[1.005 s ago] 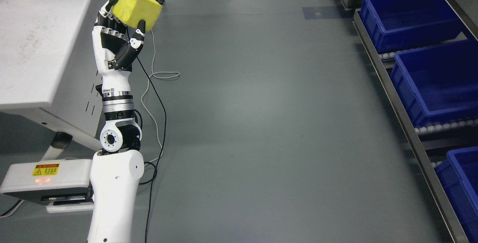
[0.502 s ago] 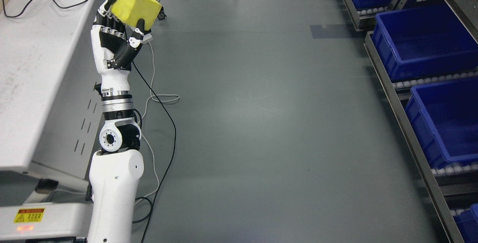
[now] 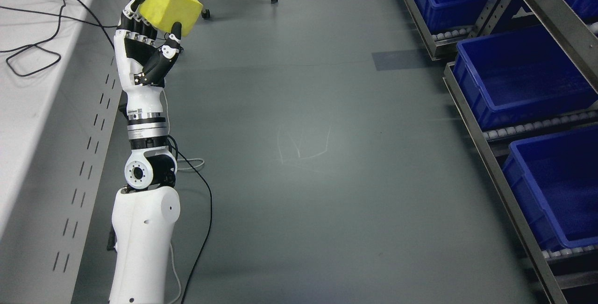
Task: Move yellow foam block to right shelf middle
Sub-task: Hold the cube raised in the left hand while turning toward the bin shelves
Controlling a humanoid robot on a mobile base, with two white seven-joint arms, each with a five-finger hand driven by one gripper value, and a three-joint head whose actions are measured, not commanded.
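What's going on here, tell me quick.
The robot's left hand is raised and grasping a yellow foam block, holding it in the air beside the white table on the left. Across the grey floor on the right stands a shelf rack loaded with blue bins, which look empty. The block has not reached the shelf yet. The right arm is out of view.

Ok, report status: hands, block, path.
Left hand shut on yellow foam block, raised. Right hand out of view. Open floor between block and blue bins.
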